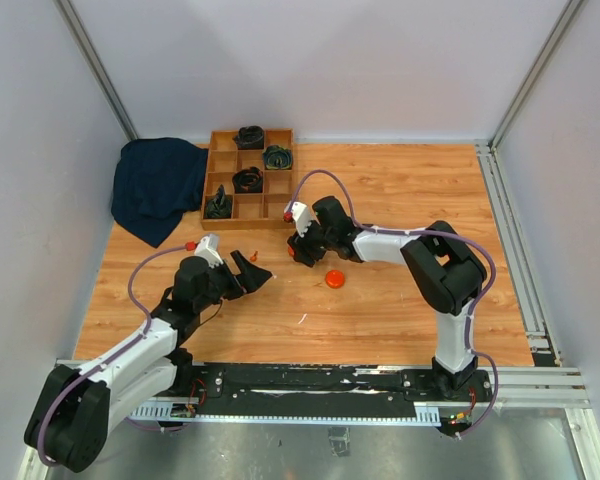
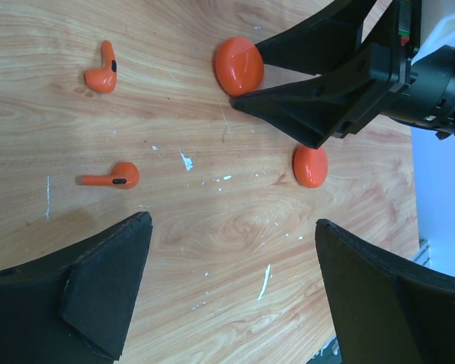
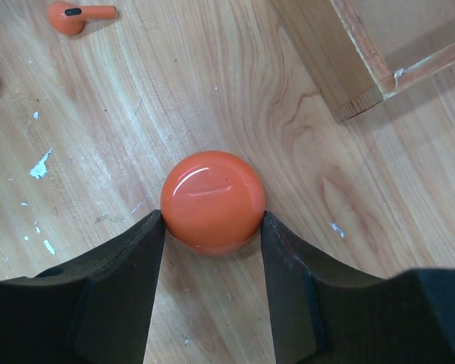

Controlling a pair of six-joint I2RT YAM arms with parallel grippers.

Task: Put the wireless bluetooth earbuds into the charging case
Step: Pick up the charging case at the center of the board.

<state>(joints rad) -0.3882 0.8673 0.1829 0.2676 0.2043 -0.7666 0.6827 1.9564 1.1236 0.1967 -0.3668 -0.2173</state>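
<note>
My right gripper (image 3: 212, 218) is shut on a glossy orange disc (image 3: 212, 201) that rests on the wooden table, with a fingertip touching each side. The same disc (image 2: 239, 66) and the right fingers (image 2: 311, 91) show in the left wrist view. Two orange earbuds with short stems lie on the table (image 2: 101, 73) (image 2: 114, 177); one also shows in the right wrist view (image 3: 72, 15). A second orange disc (image 1: 334, 279) lies loose nearby (image 2: 310, 166). My left gripper (image 2: 233, 224) is open and empty, over bare wood short of the earbuds.
A wooden compartment tray (image 1: 248, 175) holding dark coiled items stands at the back; its corner (image 3: 364, 61) is close to the right gripper. A dark blue cloth (image 1: 158, 185) lies at the back left. White flecks dot the tabletop.
</note>
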